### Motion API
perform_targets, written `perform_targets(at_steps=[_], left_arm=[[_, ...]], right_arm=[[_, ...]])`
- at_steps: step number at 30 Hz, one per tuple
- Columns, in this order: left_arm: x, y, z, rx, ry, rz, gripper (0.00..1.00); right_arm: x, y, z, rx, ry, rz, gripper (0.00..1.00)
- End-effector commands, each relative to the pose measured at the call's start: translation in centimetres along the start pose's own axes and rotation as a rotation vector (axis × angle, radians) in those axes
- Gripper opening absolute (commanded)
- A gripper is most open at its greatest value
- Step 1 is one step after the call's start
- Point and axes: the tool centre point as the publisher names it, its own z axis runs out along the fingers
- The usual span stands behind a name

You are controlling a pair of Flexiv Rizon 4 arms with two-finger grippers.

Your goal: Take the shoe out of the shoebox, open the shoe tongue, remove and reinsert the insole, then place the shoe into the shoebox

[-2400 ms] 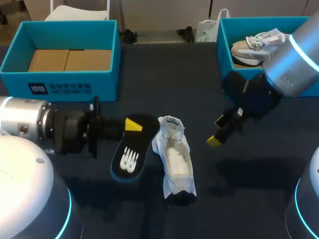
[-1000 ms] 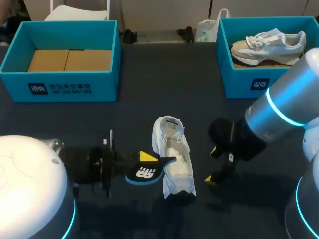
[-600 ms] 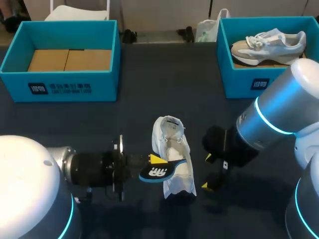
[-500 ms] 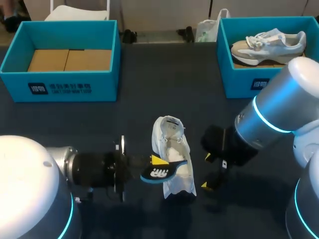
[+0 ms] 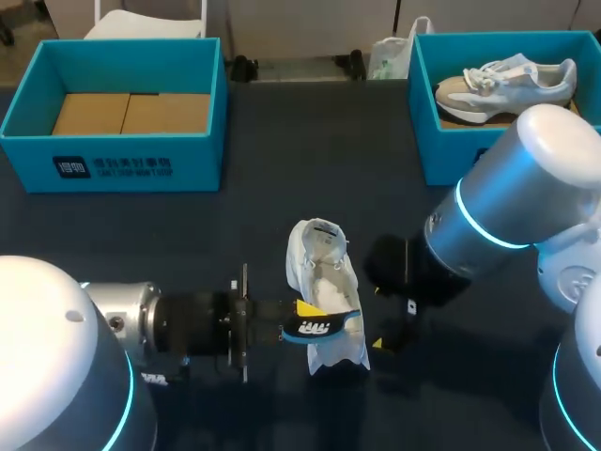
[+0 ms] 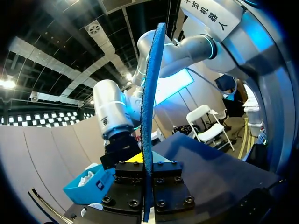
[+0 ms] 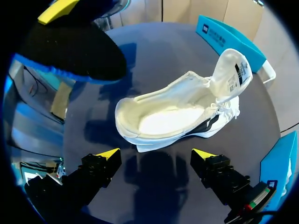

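Shoe (image 5: 321,274) (image 7: 177,112), white, 1 of 2 in view, lies on its sole near the middle of the dark desk (image 5: 310,169). Its tongue is folded back toward the far end and the pale inside shows, w/ no insole in it.

1 insole (image 5: 319,327) (image 7: 70,51) (image 6: 148,116), black w/ a blue edge and white print, hangs over the near end of the shoe. The right wrist view shows a gap between the two. The left arm (image 5: 188,324) comes in low from the left, and its jaws are clenched on the insole; the left wrist view shows it edge-on between them.

The right arm (image 5: 507,216) reaches in from the right. Its jaws are released, tips wide apart, just beside the shoe's right side and not touching it.

2 teal shoeboxes sit at the far side, well apart. The left box (image 5: 113,167) has brown card inside. The right box (image 5: 441,155) holds the 2nd shoe (image 5: 507,83), grey-white w/ laces.
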Motion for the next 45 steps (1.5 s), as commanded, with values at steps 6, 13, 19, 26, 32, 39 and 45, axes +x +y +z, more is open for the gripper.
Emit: perform_targets(at_steps=[6, 13, 19, 26, 32, 39, 45], left_arm=[[-0.2, 1.3, 1.5, 0.009, 0.002, 0.006, 0.00], [-0.8, 2.2, 1.9, 0.022, -0.012, 0.001, 0.00], [-1.0, 2.7, 2.2, 0.033, -0.021, -0.008, 0.00], [-1.1, 3.5, 2.7, 0.035, -0.026, -0.015, 0.00], [-1.1, 4.0, 3.0, 0.032, -0.030, -0.021, 0.00], [-1.1, 4.4, 3.1, 0.028, -0.040, -0.036, 0.00], [-0.9, 4.5, 3.3, 0.030, -0.041, -0.053, 0.00]], right_arm=[[-0.1, 0.3, -0.2, 0.019, -0.007, -0.024, 1.00], [-0.3, 0.2, 0.0, 0.015, -0.012, -0.060, 1.00], [-0.3, 0.2, 0.0, 0.015, -0.012, -0.060, 1.00], [-0.3, 0.2, 0.0, 0.012, -0.006, -0.067, 1.00], [-0.4, 0.3, 0.0, 0.020, -0.008, -0.089, 1.00], [-0.6, 0.4, -0.3, 0.029, -0.012, -0.120, 1.00], [-0.7, 0.5, -0.3, 0.020, -0.016, -0.116, 1.00]])
